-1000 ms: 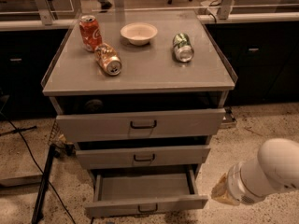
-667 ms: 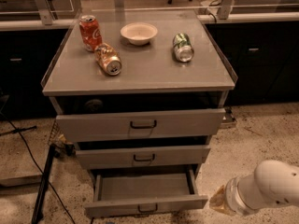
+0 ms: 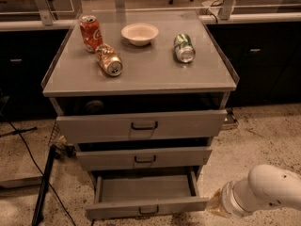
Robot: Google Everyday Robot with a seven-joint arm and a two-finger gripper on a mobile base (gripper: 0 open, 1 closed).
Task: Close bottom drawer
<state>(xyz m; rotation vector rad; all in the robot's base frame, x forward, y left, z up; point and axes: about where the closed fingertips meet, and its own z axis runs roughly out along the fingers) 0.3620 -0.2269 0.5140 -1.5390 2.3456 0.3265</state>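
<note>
The bottom drawer [image 3: 146, 206] of the grey metal cabinet is pulled out, its shallow tray showing empty and its small dark loop handle low on the front panel. The middle drawer [image 3: 143, 158] and the top drawer [image 3: 141, 125] stand slightly out. My gripper is shut; the white arm [image 3: 265, 189] with its amber gripper fingers [image 3: 217, 204] shows at the lower right. The gripper end points left, next to the right end of the bottom drawer's front.
On the cabinet top [image 3: 150, 76] are an upright red can [image 3: 90, 32], a lying orange can [image 3: 108, 60], a white bowl [image 3: 139, 33] and a lying green can [image 3: 184, 48]. A black cable and pole [image 3: 43, 187] lie left of the cabinet. Dark cabinets stand behind.
My arm has dropped lower and moved left, toward the right end of the bottom drawer's front. The drawers and cans have not moved.
</note>
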